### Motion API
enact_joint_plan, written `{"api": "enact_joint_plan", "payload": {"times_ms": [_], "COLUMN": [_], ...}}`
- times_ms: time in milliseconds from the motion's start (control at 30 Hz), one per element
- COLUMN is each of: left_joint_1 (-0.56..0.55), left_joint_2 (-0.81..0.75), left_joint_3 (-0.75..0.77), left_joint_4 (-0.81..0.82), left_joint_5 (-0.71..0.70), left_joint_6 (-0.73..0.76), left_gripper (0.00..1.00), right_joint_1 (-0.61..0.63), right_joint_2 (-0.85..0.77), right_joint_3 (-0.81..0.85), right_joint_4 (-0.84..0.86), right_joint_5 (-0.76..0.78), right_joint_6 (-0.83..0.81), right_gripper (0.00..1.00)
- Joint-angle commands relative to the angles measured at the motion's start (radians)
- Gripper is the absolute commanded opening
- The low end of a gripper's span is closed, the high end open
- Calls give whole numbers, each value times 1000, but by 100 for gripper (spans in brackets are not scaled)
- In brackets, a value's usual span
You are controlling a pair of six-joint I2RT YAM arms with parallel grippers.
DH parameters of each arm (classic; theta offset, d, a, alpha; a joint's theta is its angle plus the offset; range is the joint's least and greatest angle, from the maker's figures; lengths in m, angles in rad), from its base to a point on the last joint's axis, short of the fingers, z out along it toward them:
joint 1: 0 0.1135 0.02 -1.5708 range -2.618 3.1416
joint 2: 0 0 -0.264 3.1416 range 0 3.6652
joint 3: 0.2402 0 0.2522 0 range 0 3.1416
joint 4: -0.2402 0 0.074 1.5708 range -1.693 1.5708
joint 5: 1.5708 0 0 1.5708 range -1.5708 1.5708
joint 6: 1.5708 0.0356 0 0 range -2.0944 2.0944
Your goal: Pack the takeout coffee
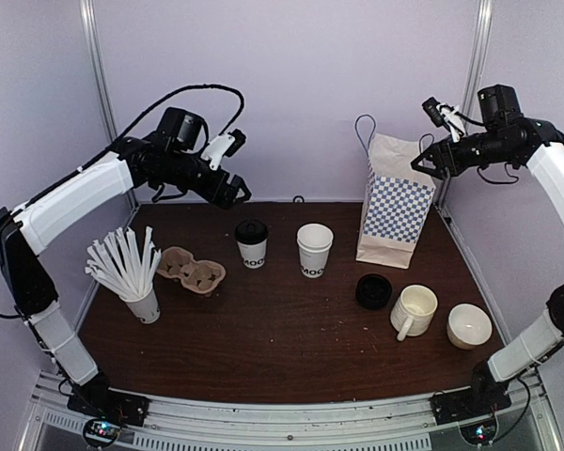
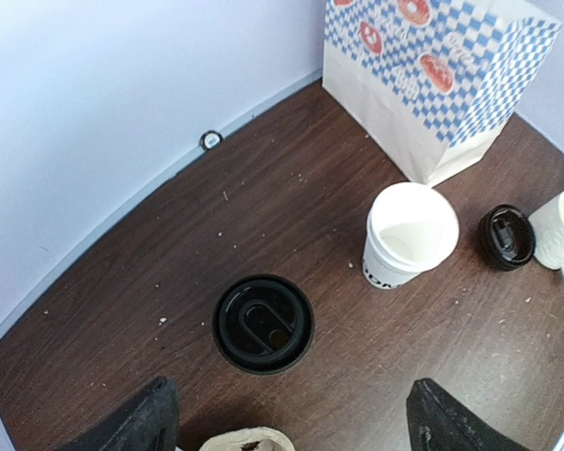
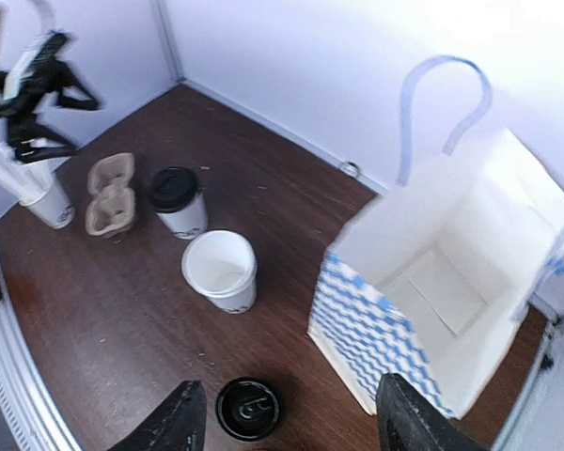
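Evidently the step in hand is a pick-up of the lidded cup [image 2: 263, 324] by the left end effector [image 2: 291, 418], which hangs above it with its jaws spread wide and nothing in them. In the left wrist view the black lid sits just ahead of the line between the two fingers, so the cup is almost centred under the tool but not quite. To do this well, I would shift slightly forward until the lid is squarely between the jaws, come straight down, and close on the paper wall below the lid rim rather than on the lid (a squeeze there could pop it off). The grip should be gentle, since paper walls buckle, and the cup should be kept upright.

The right end effector [image 3: 291, 418] hovers above the open checked bag [image 3: 432, 282] at the right rear of the worktop [image 1: 282, 357], jaws apart and empty. A second cup [image 1: 314, 249] stands uncovered beside the first, its loose lid [image 1: 373, 291] lying nearer the bag
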Motion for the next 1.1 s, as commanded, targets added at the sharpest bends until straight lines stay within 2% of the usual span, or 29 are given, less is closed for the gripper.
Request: {"api": "enact_joint_plan", "payload": {"times_ms": [0,167,333,400,467,600,800,933,1067], "left_joint_1": [-5,-8,-10,-10,-11,-11,-12,-14,-14], "left_joint_2": [-51,-73,-70,-69,-68,-67,-59,-56,-55], "left_joint_3": [-95,-142,-145,-145,-147,-149,-150,-150,-151], "left_joint_4": [106,131,128,128,129,130,133,133,132], "left_joint_5": [73,84,98,104,107,112,125,132,130], "left_joint_6": [-56,-47,-46,-48,-48,-48,-52,-54,-53], "left_gripper": [87,87,87,87,87,86,86,86,86], "right_joint_1": [-36,-62,-73,-74,-75,-87,-97,-100,-109], "right_joint_2": [83,204,351,395,440,517,572,598,606], "right_joint_3": [38,136,275,321,356,418,465,481,481], "right_joint_4": [76,58,-1,-10,-16,-26,-18,-27,-22], "right_joint_5": [333,458,481,497,510,509,516,545,534], "right_joint_6": [141,199,239,248,252,274,282,281,285], "right_gripper": [66,71,73,80,79,73,49,44,29]}}
